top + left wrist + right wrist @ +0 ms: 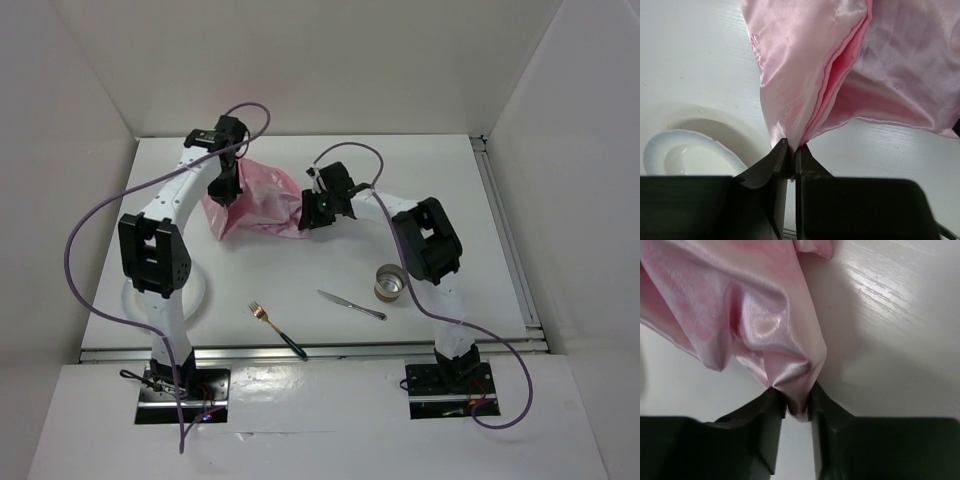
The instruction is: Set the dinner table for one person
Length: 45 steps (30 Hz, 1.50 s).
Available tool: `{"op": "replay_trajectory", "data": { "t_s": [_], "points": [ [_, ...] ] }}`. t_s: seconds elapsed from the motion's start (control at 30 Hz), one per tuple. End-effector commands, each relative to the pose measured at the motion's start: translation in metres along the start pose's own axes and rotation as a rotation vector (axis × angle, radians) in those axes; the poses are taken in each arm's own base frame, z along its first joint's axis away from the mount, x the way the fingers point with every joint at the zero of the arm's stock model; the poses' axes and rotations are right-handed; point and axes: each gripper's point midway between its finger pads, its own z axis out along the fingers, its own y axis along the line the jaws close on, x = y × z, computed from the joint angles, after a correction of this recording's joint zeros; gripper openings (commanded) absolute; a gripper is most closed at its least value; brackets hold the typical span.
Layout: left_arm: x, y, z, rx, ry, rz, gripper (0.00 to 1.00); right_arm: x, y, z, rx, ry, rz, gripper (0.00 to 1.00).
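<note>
The big white surface (330,255) lies flat under both claws. The left claw (791,155) pinches one edge of a shiny pink cloth (255,200). The right claw (797,402) pinches the other side. A fork (275,328), knife (351,304) and tin (390,282) lie nearer the arms.

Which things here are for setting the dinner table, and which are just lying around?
For the job: pink mat, pinched by left fingers and right fingers; plate; fork; knife; metal cup; dinner table.
Just around: purple cables; white walls.
</note>
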Motion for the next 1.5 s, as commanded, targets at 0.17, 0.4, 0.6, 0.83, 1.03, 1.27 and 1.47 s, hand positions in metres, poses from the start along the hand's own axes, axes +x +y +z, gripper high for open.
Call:
{"op": "replay_trajectory", "data": {
  "t_s": [0.17,0.4,0.6,0.83,1.03,1.27,1.47],
  "points": [
    [-0.064,0.008,-0.058,0.183,-0.158,-0.148,0.00,-0.103,-0.025,-0.032,0.096,-0.208,-0.027,0.00],
    [-0.143,0.026,-0.096,0.510,-0.330,-0.342,0.00,-0.270,-0.087,-0.192,0.274,-0.625,-0.049,0.00],
    [-0.175,0.063,-0.135,0.677,-0.466,-0.461,0.00,-0.311,-0.052,-0.325,0.350,-0.882,-0.186,0.00],
    [-0.169,0.099,-0.201,0.745,-0.606,-0.500,0.00,-0.261,-0.022,-0.393,0.425,-0.925,-0.225,0.00],
    [-0.155,0.121,-0.258,0.770,-0.714,-0.502,0.00,-0.222,0.008,-0.459,0.494,-0.967,-0.288,0.00],
    [-0.145,0.119,-0.284,0.820,-0.758,-0.480,0.00,-0.183,0.041,-0.497,0.474,-0.972,-0.389,0.00],
    [-0.155,0.106,-0.252,0.831,-0.683,-0.485,0.00,-0.182,0.022,-0.478,0.497,-0.920,-0.380,0.00]
  ]
}}
